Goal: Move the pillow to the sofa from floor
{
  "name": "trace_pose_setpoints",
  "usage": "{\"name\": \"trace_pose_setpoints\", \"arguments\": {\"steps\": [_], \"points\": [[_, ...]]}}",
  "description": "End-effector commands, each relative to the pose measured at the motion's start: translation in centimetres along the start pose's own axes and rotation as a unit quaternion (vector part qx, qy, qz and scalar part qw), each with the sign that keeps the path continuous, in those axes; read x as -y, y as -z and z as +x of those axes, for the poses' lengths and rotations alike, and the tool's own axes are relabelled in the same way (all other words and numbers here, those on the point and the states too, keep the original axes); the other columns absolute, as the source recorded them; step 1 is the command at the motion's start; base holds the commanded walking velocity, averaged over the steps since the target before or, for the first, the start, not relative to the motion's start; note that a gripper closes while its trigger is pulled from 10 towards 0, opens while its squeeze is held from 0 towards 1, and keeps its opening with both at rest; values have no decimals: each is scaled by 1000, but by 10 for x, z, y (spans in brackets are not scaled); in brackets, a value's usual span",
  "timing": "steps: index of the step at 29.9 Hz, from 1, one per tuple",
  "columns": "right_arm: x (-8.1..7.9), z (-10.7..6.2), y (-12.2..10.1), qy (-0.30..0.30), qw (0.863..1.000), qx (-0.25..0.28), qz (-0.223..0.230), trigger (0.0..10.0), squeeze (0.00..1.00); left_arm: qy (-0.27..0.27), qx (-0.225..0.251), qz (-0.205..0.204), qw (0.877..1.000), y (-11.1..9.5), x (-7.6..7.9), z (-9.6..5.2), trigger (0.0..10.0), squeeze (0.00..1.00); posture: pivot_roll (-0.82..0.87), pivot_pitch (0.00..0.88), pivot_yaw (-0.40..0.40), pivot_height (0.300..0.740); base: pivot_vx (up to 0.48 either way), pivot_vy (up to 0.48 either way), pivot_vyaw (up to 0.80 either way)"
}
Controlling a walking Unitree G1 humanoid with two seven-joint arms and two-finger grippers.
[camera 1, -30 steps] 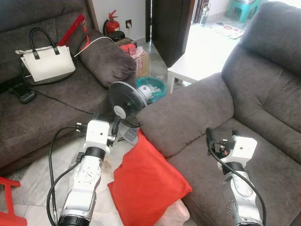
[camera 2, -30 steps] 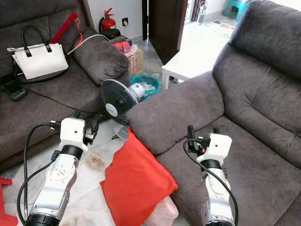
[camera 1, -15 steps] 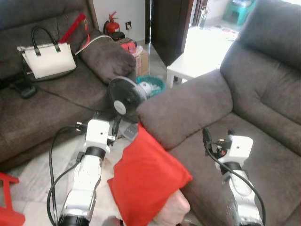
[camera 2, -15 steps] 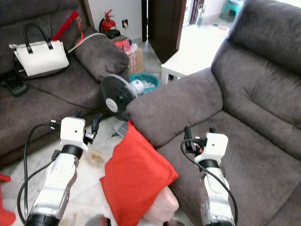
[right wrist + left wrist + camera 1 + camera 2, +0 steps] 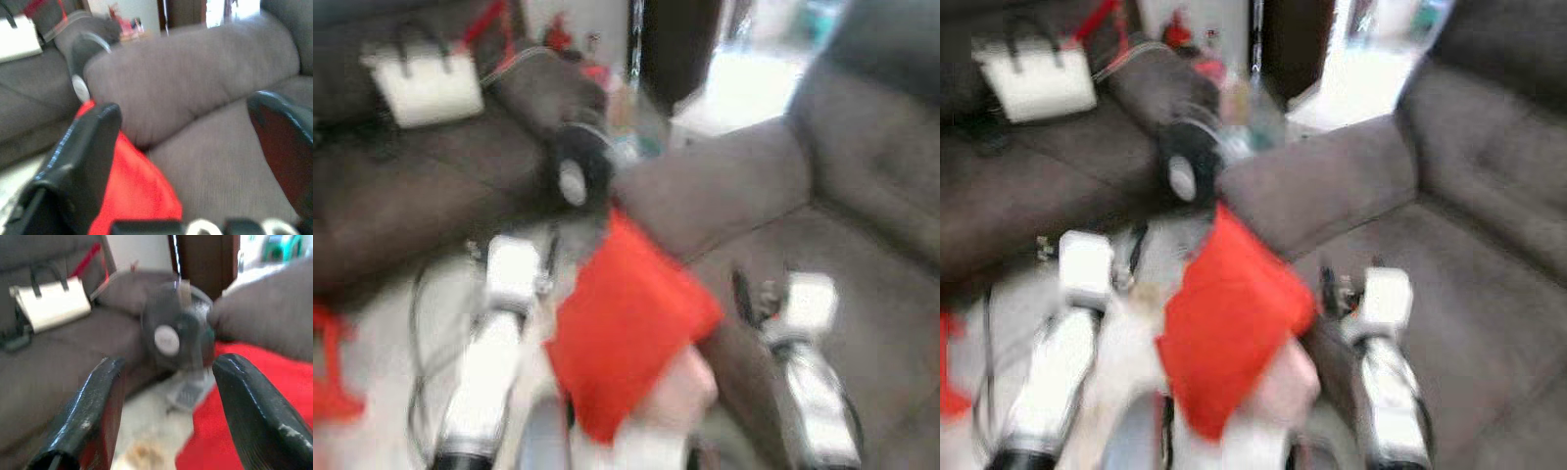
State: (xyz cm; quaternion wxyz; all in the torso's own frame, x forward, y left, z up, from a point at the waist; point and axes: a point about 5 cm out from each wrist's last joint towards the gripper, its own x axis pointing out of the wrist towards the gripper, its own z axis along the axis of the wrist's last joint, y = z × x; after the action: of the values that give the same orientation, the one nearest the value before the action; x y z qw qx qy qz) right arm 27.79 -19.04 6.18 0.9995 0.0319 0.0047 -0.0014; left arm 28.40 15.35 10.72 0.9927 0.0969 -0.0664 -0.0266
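Pillow (image 5: 626,328), red, leans on the floor (image 5: 382,323) against the front of the right sofa (image 5: 822,166), below that sofa's armrest (image 5: 705,191). A pale pink cushion (image 5: 680,392) sits under its near right corner. Both eye views are heavily blurred.

Nearest, the two silver arms reach forward on either side of the pillow. The left gripper (image 5: 166,416) hovers over the floor just left of the pillow, its black fingers (image 5: 93,416) spread wide apart with nothing between them; in the left wrist view the red fabric lies beside one finger without touching it. The right gripper (image 5: 195,161) hangs over the sofa's seat, just right of the pillow, its fingers (image 5: 83,161) also spread apart and holding nothing. A black cable (image 5: 421,323) loops beside the left arm.

Beyond the pillow, a black fan (image 5: 178,338) stands on the floor at the armrest's far end. On the left, a second sofa (image 5: 411,186) carries a white handbag (image 5: 426,83) with dark handles and a red strap (image 5: 489,20) behind it. A bright doorway (image 5: 744,69) lies farthest away, between the sofas; smaller things near it are too blurred to tell.
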Motion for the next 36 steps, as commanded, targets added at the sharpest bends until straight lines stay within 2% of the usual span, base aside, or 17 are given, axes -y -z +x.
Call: {"name": "trace_pose_setpoints", "arguments": {"steps": [1, 10, 14, 19, 29, 36], "points": [[-2, 3, -6, -3, 1000, 10, -1, 10000, 0, -2, 23, 0, 1000, -12, -3, 7, 10000, 0, 122, 78, -29, 625, 0, 0, 0], [-3, 3, -7, -12, 1000, 12, -10, 10000, 0, 0, 22, -1, 1000, -11, -3, 6, 10000, 0, 123, 79, -28, 625, 0, 0, 0], [-6, 3, -6, -25, 999, 13, -20, 10000, 0, 0, 22, -7, 1000, -11, -2, 6, 10000, 0, 122, 78, -28, 625, 0, 0, 603], [-5, 3, -5, -16, 1000, 10, -2, 10000, 0, 3, 25, -5, 1000, -12, -2, 6, 10000, 0, 124, 78, -27, 625, 0, 0, 320], [-5, 3, -4, -18, 1000, 7, -3, 10000, 0, 5, 15, -4, 1000, -10, -3, 8, 10000, 0, 124, 69, -25, 625, 0, 0, 0], [-8, 4, -4, -27, 999, 9, -18, 10000, 0, 4, 16, -2, 1000, -10, -5, 9, 10000, 0, 125, 71, -23, 625, 274, 0, 238]]}}
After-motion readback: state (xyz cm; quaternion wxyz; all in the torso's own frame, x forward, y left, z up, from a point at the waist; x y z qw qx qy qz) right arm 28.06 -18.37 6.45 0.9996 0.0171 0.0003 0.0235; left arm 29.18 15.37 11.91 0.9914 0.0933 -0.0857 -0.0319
